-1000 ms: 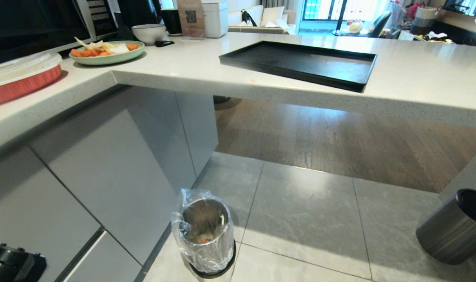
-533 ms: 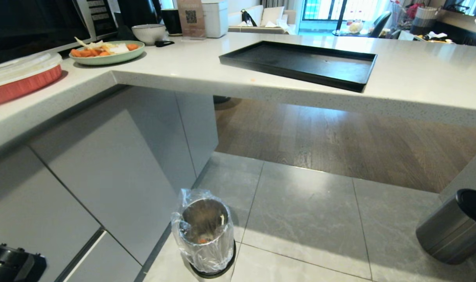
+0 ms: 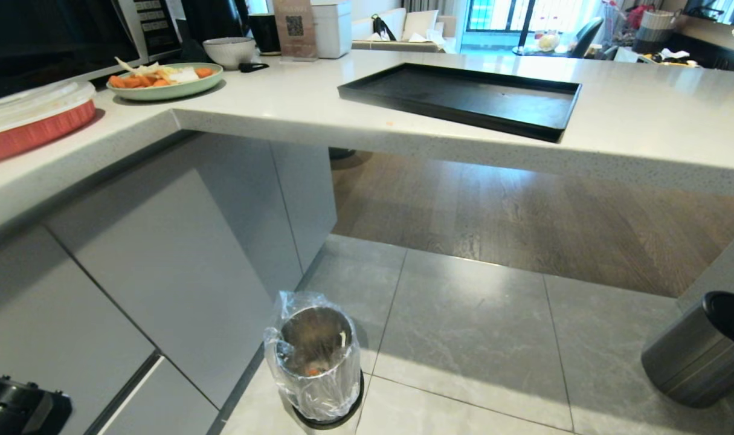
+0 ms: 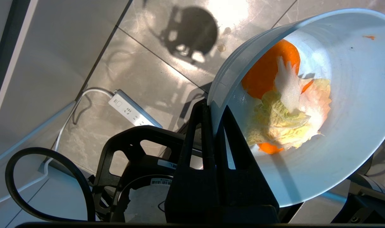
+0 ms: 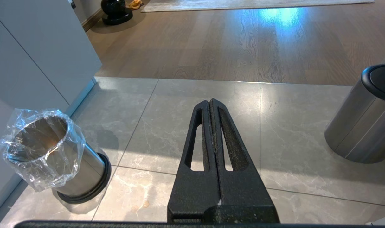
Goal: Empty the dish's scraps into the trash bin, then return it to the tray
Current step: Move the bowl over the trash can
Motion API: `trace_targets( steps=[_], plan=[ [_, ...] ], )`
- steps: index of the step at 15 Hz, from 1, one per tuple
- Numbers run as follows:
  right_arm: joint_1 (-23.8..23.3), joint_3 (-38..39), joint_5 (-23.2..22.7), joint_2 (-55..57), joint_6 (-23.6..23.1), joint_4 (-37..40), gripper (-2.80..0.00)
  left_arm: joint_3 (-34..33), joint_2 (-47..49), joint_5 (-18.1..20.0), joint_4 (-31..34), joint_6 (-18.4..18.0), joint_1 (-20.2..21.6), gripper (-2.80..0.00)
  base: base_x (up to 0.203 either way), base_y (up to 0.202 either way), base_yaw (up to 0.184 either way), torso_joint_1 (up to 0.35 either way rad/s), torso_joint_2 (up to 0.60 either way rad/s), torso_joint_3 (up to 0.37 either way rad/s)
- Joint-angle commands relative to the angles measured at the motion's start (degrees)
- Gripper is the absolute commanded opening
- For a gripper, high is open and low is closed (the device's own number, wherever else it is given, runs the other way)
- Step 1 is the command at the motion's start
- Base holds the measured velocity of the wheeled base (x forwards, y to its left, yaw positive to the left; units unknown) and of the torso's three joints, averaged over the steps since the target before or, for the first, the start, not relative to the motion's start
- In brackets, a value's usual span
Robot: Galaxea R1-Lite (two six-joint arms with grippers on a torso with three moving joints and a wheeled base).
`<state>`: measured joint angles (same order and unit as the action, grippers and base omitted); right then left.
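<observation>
In the left wrist view my left gripper [image 4: 211, 106] is shut on the rim of the dish [image 4: 347, 133], a pale blue-white bowl held tilted above the grey floor tiles. The scraps [image 4: 284, 104], orange carrot slices and pale cabbage pieces, lie inside it. The trash bin [image 3: 318, 362], shiny steel with a clear liner and black base, stands on the floor by the cabinet; it also shows as trash bin [image 5: 49, 152] in the right wrist view. The black tray [image 3: 463, 99] lies bare on the counter. My right gripper [image 5: 209, 103] is shut on nothing, hanging over the floor tiles.
A darker grey bin with a black rim [image 3: 699, 350] stands at the right. On the counter sit a pale-green plate of vegetables [image 3: 164, 81], a greyish bowl [image 3: 229, 51] and a red lidded container [image 3: 31, 121]. A white power strip [image 4: 132, 109] lies on the floor.
</observation>
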<state>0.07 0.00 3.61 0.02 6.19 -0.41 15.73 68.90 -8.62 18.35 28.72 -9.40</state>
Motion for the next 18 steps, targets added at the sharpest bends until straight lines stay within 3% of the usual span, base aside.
trace_targets(
  steps=[1,18],
  plan=[
    [0.01,0.00,0.00,0.01,0.05,-0.02,-2.80,-0.04,0.09,0.01,0.11,0.19,-0.01,-2.80,0.000,0.000,0.000,0.000,0.00,0.000],
    [0.01,0.00,0.00,-0.02,0.05,-0.02,-2.80,-0.78,0.30,0.36,0.11,0.37,-0.09,-2.80,0.000,0.000,0.000,0.000,0.00,0.000]
  ],
)
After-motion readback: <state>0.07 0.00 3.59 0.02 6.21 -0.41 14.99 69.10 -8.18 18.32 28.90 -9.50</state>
